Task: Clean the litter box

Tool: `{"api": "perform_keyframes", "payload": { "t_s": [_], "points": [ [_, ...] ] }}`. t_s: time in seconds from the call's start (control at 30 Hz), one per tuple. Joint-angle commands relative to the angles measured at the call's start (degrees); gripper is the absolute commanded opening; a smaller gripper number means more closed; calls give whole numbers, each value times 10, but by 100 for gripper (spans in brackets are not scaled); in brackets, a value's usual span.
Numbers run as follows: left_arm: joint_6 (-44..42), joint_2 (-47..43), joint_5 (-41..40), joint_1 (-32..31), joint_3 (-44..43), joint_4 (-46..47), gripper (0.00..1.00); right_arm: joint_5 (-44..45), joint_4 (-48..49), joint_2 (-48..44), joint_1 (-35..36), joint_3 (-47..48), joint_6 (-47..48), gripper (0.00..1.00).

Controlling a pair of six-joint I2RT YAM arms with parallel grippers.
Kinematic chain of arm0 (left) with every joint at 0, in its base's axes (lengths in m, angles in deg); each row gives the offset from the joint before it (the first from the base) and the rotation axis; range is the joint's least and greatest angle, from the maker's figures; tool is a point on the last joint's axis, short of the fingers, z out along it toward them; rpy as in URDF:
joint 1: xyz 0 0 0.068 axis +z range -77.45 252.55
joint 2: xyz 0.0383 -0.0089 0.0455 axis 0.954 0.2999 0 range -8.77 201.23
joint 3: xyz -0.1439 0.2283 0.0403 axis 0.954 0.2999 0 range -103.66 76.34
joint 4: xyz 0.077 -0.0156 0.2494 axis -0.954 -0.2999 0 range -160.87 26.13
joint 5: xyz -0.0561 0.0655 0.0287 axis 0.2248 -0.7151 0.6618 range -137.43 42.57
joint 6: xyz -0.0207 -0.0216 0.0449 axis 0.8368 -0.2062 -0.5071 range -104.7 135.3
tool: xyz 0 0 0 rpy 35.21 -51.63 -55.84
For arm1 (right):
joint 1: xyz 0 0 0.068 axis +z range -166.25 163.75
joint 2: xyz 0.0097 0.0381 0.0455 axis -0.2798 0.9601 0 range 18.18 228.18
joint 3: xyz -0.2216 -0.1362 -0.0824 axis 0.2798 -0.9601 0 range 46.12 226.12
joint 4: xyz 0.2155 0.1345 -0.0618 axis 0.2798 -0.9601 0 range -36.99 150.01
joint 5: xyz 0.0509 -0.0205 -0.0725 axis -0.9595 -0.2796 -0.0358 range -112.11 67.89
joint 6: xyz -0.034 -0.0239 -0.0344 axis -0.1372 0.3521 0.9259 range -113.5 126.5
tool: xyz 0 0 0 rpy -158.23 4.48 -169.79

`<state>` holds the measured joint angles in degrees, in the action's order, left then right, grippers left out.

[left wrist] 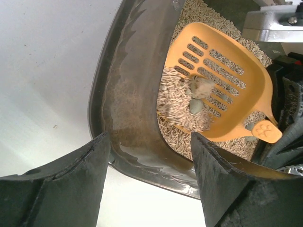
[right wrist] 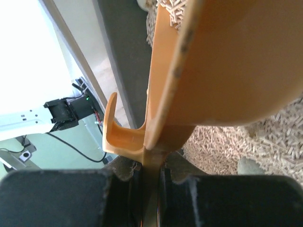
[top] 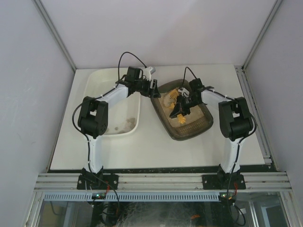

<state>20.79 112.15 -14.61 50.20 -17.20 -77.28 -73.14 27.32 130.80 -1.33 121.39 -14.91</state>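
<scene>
The litter box (top: 208, 124) is a dark tray of beige pellets at the table's middle right. My left gripper (top: 154, 89) is at its left rim (left wrist: 132, 94). The fingers stand wide apart (left wrist: 150, 142), one on each side of the rim's corner, and I cannot tell whether they touch it. My right gripper (top: 182, 109) is over the box, shut (right wrist: 151, 189) on the thin handle of an orange slotted scoop (right wrist: 227, 61). The scoop (left wrist: 227, 94) is held tilted above the litter with pellets and a grey clump (left wrist: 201, 87) on it.
A larger white tub (top: 92, 80) stands left of the litter box, under the left arm, with some brownish debris (top: 120, 125) on its floor. White walls close in the table on three sides. Bare table shows along the front edge.
</scene>
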Motion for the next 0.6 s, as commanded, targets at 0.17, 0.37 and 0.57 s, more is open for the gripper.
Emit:
{"api": "perform_keyframes", "payload": {
  "t_s": [0.17, 0.37, 0.57],
  "points": [
    [39, -20, -3, -3, -38, -10, 73, -10, -87, 74, 27, 102, 65, 0],
    [52, -15, -1, -3, -45, -3, 74, -35, -129, 129, 56, 140, 85, 0],
    [62, -12, 1, -3, -45, 7, 74, -57, -168, 155, 84, 172, 125, 0]
  ]
}}
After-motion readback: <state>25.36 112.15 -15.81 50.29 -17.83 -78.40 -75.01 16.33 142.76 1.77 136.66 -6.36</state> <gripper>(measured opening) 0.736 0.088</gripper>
